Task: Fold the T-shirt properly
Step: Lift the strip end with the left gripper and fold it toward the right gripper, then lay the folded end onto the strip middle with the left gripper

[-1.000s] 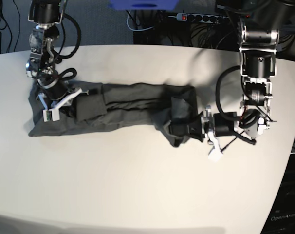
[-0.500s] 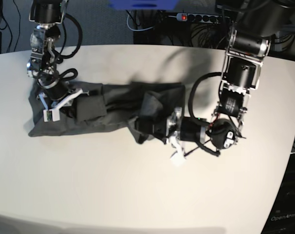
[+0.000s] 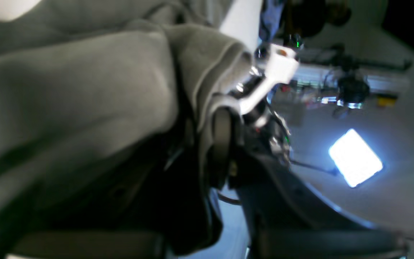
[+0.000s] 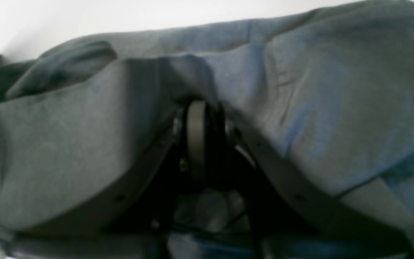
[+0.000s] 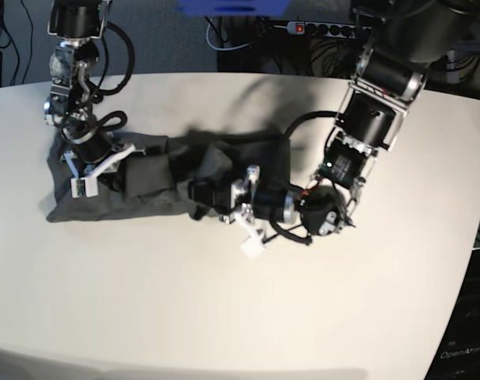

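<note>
One garment lies on the white tabletop [image 5: 224, 301]: the T-shirt [image 5: 157, 178], dark olive-grey, plain and unprinted, drawn into a long, narrow, rumpled band that runs across the far-left part of the surface in the base view. Its cloth is thin and soft, with long creases along its length and a darker doubled patch near the left end. In the left wrist view the fabric [image 3: 84, 93] reads lighter grey and shows a stitched hem curling over the tool; in the right wrist view it [image 4: 300, 93] drapes over the dark fingers, smooth with a few shallow wrinkles.

The left gripper [image 5: 199, 192], on the right-hand arm in the base view, has its jaws closed on a bunched end of the T-shirt, held over the middle of the band. The right gripper [image 5: 117, 170] has its jaws clamped on the cloth near the band's left end, with fabric wrapped close around them.

Compared with one second ago, the left gripper has carried its end of the T-shirt a long way leftward: that end sat just right of the middle of the tabletop and is now doubled over the garment's middle, so the band is a little shorter. The left arm has swung inward and bent low over the surface. The right gripper and the left end of the cloth have not shifted, and both pairs of jaws are as tightly shut as before.
</note>
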Motion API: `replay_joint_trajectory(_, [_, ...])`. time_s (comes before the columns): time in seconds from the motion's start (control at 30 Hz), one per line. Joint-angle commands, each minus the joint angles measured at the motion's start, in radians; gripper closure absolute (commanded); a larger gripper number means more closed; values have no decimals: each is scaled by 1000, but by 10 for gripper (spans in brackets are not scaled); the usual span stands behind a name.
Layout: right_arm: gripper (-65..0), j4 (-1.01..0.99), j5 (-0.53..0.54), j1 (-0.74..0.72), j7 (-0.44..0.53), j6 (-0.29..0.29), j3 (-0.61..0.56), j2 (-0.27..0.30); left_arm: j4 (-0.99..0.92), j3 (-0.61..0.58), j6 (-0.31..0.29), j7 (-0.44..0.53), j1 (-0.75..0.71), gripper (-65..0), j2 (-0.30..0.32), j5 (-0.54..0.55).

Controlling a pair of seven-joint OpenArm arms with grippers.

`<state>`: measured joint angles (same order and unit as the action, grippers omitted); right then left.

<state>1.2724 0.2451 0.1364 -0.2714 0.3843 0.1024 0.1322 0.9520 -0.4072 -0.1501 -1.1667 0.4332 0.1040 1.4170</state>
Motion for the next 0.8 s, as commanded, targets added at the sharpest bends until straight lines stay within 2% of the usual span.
replay_joint_trajectory(0.0, [-65,-75,-123,55,-308,-17,-20,-18,5,4,-7,3,31,-42,-8,15])
replay_joint_trajectory(0.13, [-65,-75,-123,55,-308,-17,-20,-18,-20,8,-9,4,33,-42,-48,-45])
replay_joint_trajectory(0.37, [-65,-75,-123,55,-308,-17,-20,-18,-20,31,-9,6,33,-42,-89,-55])
replay_joint_trajectory(0.63, [-65,-75,-123,55,-308,-17,-20,-16,-21,110,-1,6,29,-42,-85,-58])
replay_joint_trajectory(0.77, [-65,-75,-123,53,-308,-17,-23,-16,-21,116,-1,6,26,-42,-88,-107])
